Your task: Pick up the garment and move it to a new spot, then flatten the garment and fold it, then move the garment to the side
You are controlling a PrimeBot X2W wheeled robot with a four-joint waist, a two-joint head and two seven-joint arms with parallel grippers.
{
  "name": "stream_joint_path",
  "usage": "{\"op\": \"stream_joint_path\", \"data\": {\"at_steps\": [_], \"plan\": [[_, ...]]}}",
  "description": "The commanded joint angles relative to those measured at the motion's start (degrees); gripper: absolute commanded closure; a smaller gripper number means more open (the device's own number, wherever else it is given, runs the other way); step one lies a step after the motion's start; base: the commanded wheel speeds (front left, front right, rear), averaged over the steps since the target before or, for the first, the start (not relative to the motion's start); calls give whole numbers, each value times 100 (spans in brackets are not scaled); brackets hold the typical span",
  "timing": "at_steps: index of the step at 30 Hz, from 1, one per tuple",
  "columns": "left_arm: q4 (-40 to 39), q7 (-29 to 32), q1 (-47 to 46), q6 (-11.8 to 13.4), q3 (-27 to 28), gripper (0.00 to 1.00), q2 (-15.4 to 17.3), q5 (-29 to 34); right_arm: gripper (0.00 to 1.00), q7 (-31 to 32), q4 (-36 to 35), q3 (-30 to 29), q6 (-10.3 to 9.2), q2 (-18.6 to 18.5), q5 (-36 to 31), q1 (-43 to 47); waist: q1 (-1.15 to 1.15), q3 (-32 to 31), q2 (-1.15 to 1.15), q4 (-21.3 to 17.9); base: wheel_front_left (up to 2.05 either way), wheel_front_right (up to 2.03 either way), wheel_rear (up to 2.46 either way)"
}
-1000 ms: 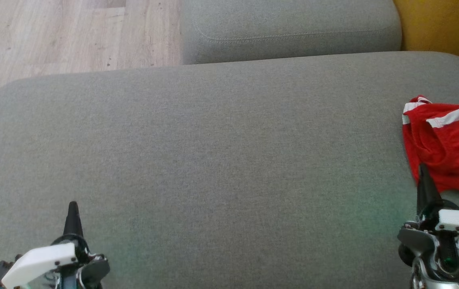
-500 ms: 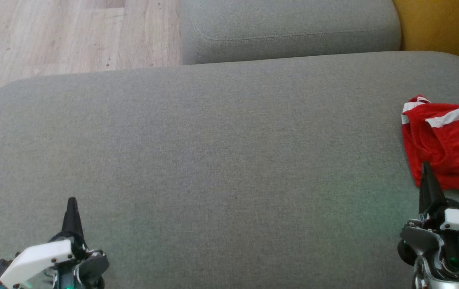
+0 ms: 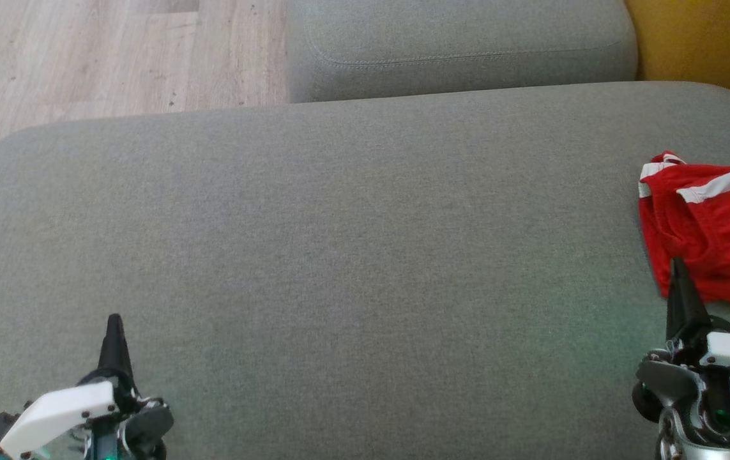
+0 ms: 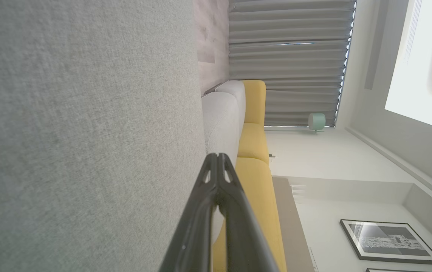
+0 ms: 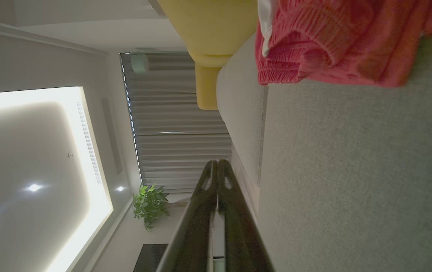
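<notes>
A folded red garment with white stripes (image 3: 713, 230) lies at the right edge of the grey cushion (image 3: 352, 255); the right wrist view has the garment (image 5: 336, 41) at its top right. My right gripper (image 3: 677, 265) is shut, empty, its tip just in front of the garment's near hem. In the right wrist view the right gripper (image 5: 217, 163) has both fingers pressed together over the cushion. My left gripper (image 3: 114, 319) hovers shut and empty at the lower left, far from the garment; the left gripper (image 4: 217, 155) is also closed in its own wrist view.
A second grey cushion (image 3: 460, 45) lies beyond the first one. Wood floor (image 3: 103, 51) is at the upper left. A yellow sofa part (image 3: 709, 38) sits at the upper right, close behind the garment.
The right gripper has stayed in place, just in front of the garment's hem. The left gripper has shifted slightly forward. The garment has not moved.
</notes>
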Motion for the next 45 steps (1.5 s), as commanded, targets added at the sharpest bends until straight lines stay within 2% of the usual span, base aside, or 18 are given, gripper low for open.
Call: {"op": "stream_joint_path", "data": {"at_steps": [1,45], "plan": [[-208,41,-280,-37,230,100,49,-30,100,34,-233,118,40,-28,40,-103,0,0,0,0,0,0,0],[-209,41,-280,-37,229,100,49,-30,100,34,-233,118,40,-28,41,-103,0,0,0,0,0,0,0]]}}
